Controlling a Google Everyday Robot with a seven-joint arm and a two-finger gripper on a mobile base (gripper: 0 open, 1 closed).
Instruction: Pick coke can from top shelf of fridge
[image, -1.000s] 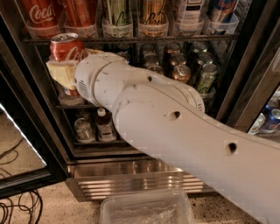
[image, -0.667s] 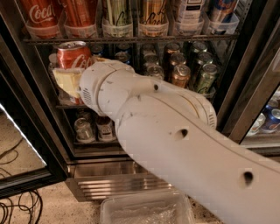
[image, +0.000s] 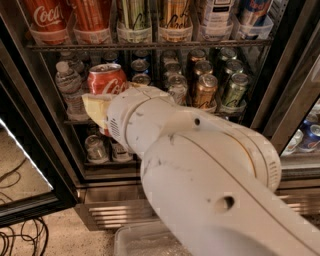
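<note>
A red coke can with white script sits in my gripper, whose yellowish fingers close around its lower half. The can is upright, held in front of the fridge's second level, below the top shelf. The top shelf carries clear trays with more red Coca-Cola cans at the left and other cans to the right. My white arm fills the lower middle and hides the gripper's far side.
A water bottle stands just left of the held can. Several cans crowd the middle rack. Blue cans sit at the far right. Below are the ribbed steel base, a clear bin, cables and the open door.
The coke can and gripper have shifted right and slightly down in the view. The arm now fills more of the picture.
</note>
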